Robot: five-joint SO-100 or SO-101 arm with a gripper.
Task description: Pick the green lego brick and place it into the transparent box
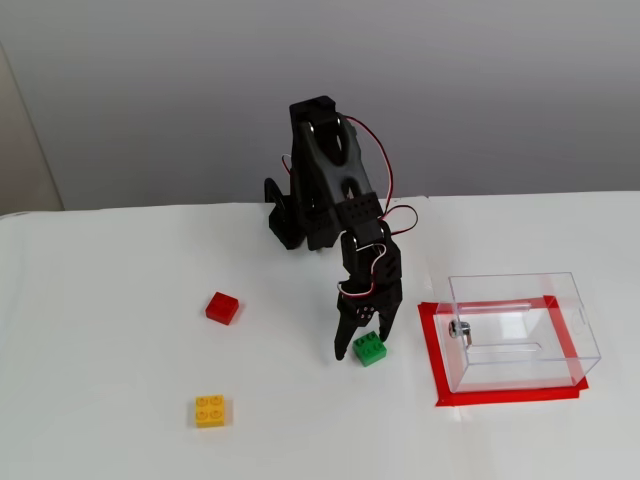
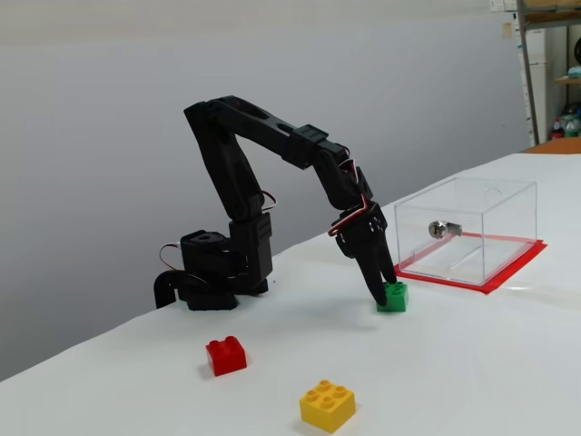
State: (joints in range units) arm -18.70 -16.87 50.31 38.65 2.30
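Observation:
The green lego brick [image 1: 370,350] sits on the white table, left of the transparent box [image 1: 520,330]. In both fixed views my gripper [image 1: 361,343] points down at table level with its jaws spread around the brick. One finger [image 1: 342,340] stands just left of the brick with a small gap, and the other finger [image 1: 384,322] is at its far right side. The brick [image 2: 394,296] rests on the table beside the fingertips [image 2: 378,292]. The box [image 2: 467,227] is empty, with a small metal fitting [image 2: 437,228] on one wall.
A red brick [image 1: 222,307] lies left of the arm and a yellow brick [image 1: 210,411] nearer the front. The box stands on a red tape rectangle [image 1: 430,350]. The arm's base [image 1: 290,215] is at the back of the table.

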